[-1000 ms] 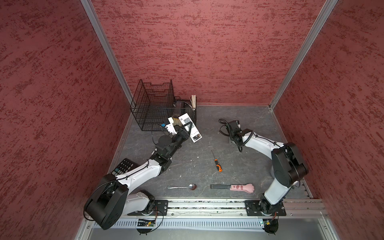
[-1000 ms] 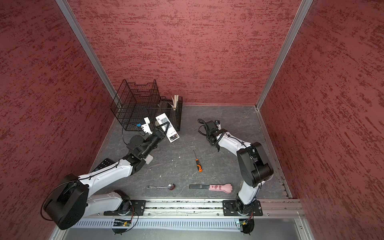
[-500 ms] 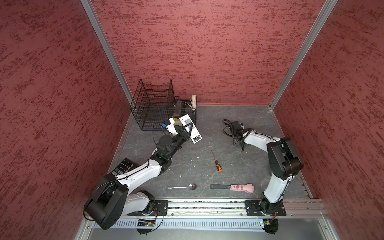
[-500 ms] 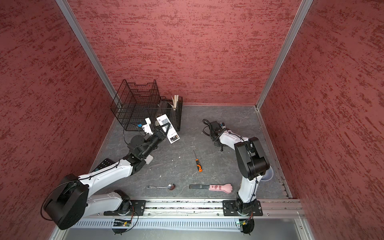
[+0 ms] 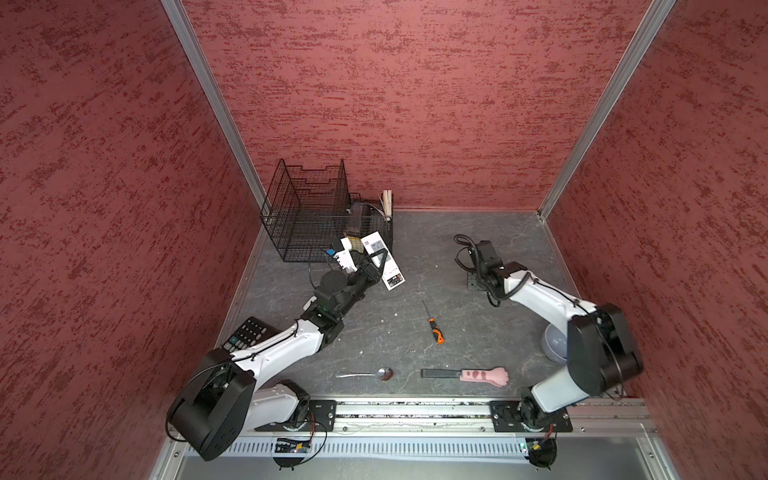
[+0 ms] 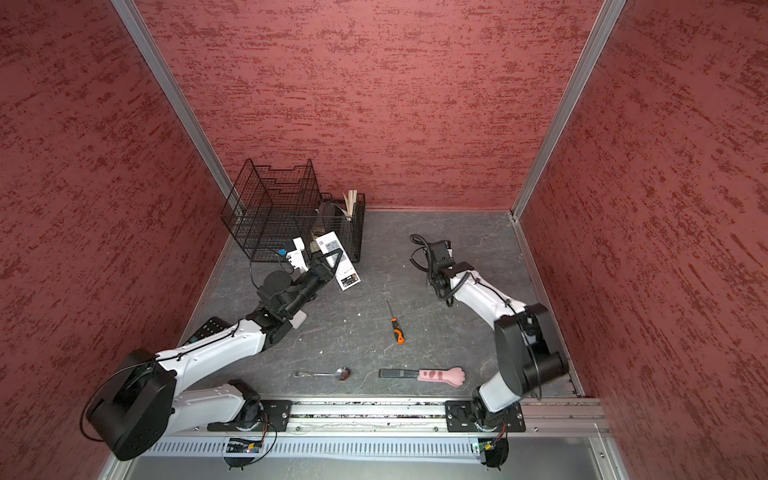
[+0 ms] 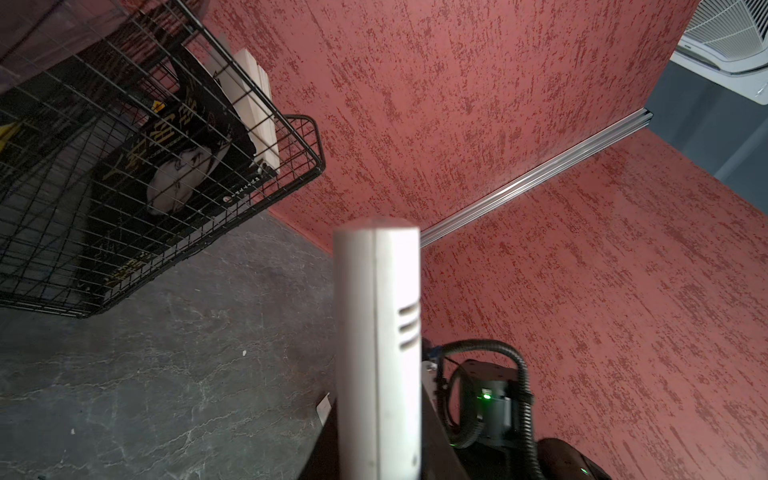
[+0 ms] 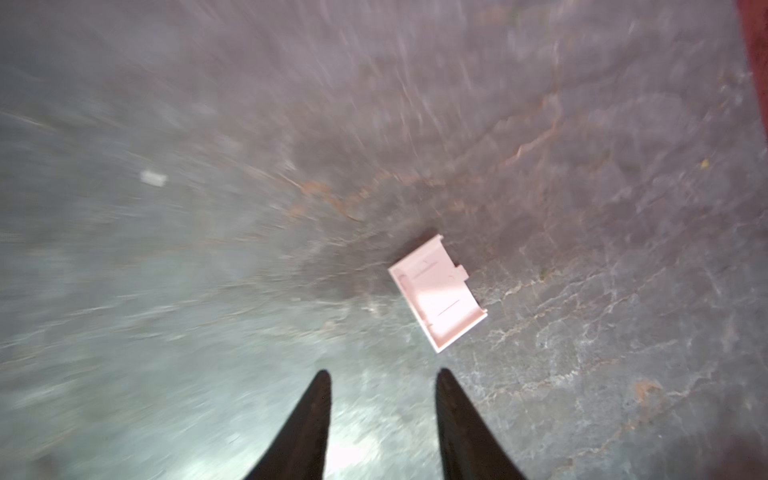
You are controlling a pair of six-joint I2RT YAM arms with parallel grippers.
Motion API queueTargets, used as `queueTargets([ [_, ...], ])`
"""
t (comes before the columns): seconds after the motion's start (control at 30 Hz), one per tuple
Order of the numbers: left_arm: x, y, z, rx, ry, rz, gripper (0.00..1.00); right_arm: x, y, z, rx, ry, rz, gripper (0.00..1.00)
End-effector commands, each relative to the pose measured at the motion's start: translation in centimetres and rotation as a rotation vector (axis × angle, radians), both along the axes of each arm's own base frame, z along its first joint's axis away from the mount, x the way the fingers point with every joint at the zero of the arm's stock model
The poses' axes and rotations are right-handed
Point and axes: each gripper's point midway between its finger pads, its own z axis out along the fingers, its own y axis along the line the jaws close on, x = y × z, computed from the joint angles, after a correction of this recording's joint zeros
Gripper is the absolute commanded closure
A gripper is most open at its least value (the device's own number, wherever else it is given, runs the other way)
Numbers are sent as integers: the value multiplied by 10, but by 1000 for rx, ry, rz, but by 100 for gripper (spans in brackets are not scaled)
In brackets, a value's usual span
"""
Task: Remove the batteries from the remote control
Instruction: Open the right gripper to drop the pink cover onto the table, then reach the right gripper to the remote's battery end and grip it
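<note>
White plastic, the remote (image 5: 394,277) is gripped tight in the left gripper (image 5: 372,266) just in front of the wire basket (image 5: 307,216), with one end pointed at the basket. The batteries cannot be made out and are judged to be inside the remote. Well away from the basket, the right gripper (image 8: 383,374) is seen part-open and empty beside a loose cover (image 8: 436,293). A reach toward the basket is called for.

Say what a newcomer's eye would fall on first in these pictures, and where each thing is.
First the white remote, clamped in the left pincer beside the black wire basket at the back left. Next the small white battery cover, lying flat on the grey table close to the tips of the open, empty right pincer. The orange-handled screwdriver lies alone mid-table.
</note>
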Motion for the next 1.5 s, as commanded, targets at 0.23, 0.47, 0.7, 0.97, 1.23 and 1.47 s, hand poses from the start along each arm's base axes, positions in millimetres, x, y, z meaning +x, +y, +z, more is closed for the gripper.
queueTargets([
  [0.23, -6, -2, -1, 22, -19, 12, 100, -51, 111, 108, 240, -235, 380, 42],
  [0.47, -4, -8, -7, 15, -8, 9, 100, -82, 167, 152, 370, -303, 554, 37],
  [0.7, -2, -15, -6, -4, -7, -8, 100, -92, 202, 164, 442, -296, 656, 33],
  [0.97, -3, -19, -2, -18, -16, -24, 100, -97, 225, 150, 465, -245, 711, 33],
  [1.23, -3, -23, -1, -24, -14, -38, 100, -98, 240, 145, 479, -229, 746, 31],
  [1.47, -5, -29, 1, -58, -15, -70, 100, -90, 245, 137, 432, -208, 740, 30],
])
